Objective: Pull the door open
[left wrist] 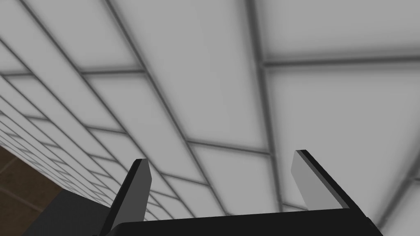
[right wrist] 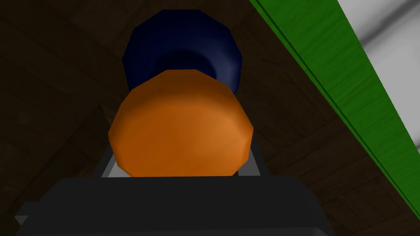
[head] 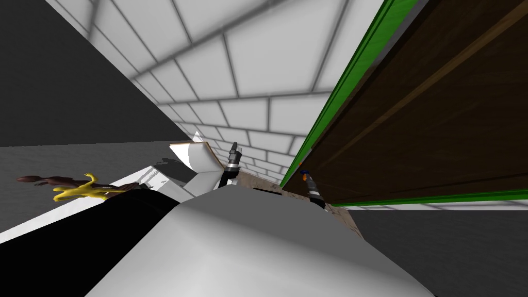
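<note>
Door [head: 438,113]: dark brown, wood-grained panel off to my right, with a green strip [head: 350,87] along the edge that meets the white tiled wall [head: 258,62].

Door knob [right wrist: 180,127]: orange rounded head on a dark blue base [right wrist: 184,45] that sits against the door face. Its long axis stands out from the panel, head towards the right gripper [right wrist: 178,162] and roughly in line with it. It is mounted near the green-edged side.

Right gripper: closed around the orange head. Slivers of the grey fingers [right wrist: 102,168] show on either side, pressed to its flanks. In the head view the gripper [head: 309,181] reaches up to the knob [head: 304,173] at the door's near edge.

Left gripper [left wrist: 221,157]: fingers spread wide, nothing between them, aimed at the tiled wall [left wrist: 205,61]. In the head view it [head: 235,148] is raised left of the door, well apart from the knob.
</note>
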`<state>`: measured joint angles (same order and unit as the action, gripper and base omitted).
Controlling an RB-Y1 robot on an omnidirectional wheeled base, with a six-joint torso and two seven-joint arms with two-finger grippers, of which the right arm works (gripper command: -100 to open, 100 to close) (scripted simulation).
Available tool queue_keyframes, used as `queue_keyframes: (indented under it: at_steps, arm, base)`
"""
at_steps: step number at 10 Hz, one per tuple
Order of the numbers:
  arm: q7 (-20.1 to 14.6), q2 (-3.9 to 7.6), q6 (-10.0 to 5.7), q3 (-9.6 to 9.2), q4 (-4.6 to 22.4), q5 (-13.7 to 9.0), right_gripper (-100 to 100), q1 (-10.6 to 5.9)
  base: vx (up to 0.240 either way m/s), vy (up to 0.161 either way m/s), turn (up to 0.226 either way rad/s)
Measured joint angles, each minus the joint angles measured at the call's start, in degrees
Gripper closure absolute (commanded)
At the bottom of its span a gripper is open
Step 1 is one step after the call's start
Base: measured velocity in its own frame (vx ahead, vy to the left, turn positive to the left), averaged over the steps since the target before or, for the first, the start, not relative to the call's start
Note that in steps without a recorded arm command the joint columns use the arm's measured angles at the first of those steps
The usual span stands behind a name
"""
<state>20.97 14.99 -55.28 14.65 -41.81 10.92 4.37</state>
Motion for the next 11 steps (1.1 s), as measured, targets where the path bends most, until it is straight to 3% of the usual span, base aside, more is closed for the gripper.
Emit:
queue_keyframes:
  at_steps: [6,9,11]
  arm:
    - [-7.99,0.32,0.62,-1.61,-0.03,-3.73,100,-0.22]
    - [-12.17,0.38,2.09,-2.53,-2.16,-5.57,100,0.85]
    - [-14.43,0.62,1.44,-2.98,-0.61,-6.80,100,0.05]
  base:
    - [-0.039,-0.022,0.060]
    - [-0.032,-0.021,0.045]
    - [-0.049,-0.022,0.073]
